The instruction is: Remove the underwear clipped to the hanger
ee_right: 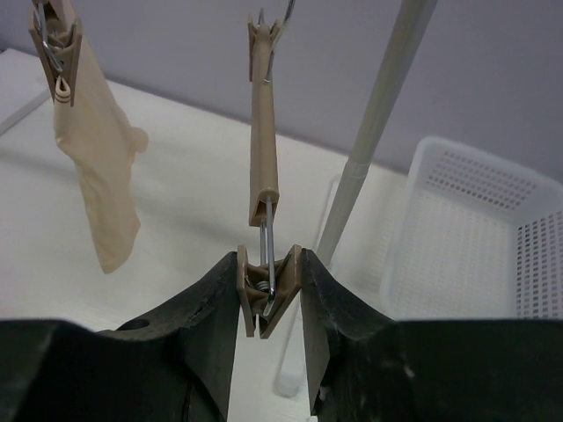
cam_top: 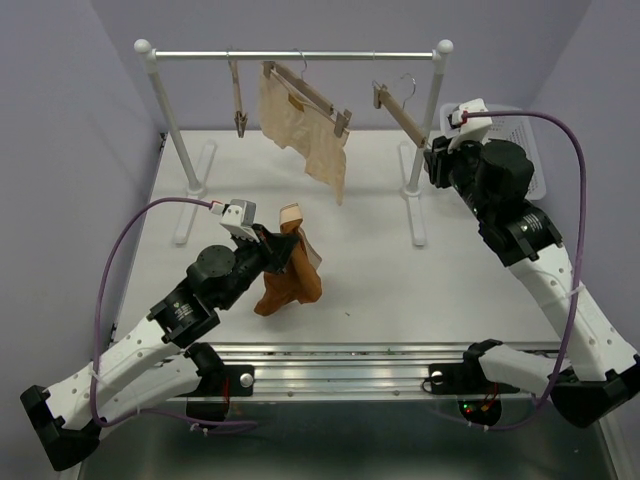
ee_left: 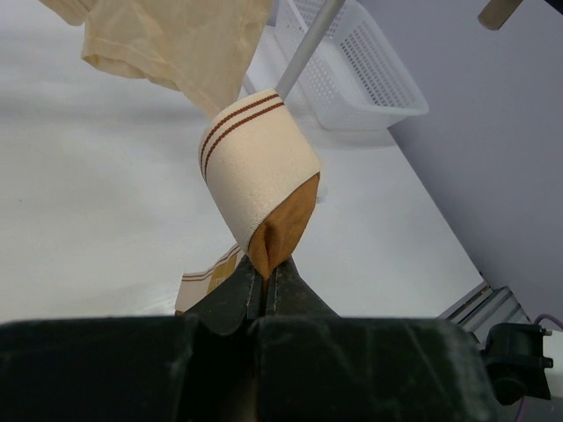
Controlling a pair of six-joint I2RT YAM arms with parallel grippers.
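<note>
My left gripper [cam_top: 268, 245] [ee_left: 266, 277] is shut on the rust-orange underwear [cam_top: 288, 275] [ee_left: 290, 224], pinching a fold just under its cream striped waistband [ee_left: 255, 158]. That cloth is off the rack and its lower end rests on the table. The pale beige underwear [cam_top: 305, 130] [ee_right: 97, 193] [ee_left: 176, 44] hangs clipped to the middle hanger [cam_top: 312, 92]. My right gripper [cam_top: 435, 152] [ee_right: 268, 286] is shut on the end clip [ee_right: 264, 294] of the bare right hanger [cam_top: 400, 112] [ee_right: 264, 132], one jaw on each wing of the clip.
The white rack's rail [cam_top: 300, 55] spans the back between two posts [cam_top: 425, 140] [ee_right: 378, 123]. A third, bare hanger [cam_top: 238, 100] hangs at the left. A white mesh basket [ee_left: 352, 70] [ee_right: 475, 237] stands at the back right, behind my right arm.
</note>
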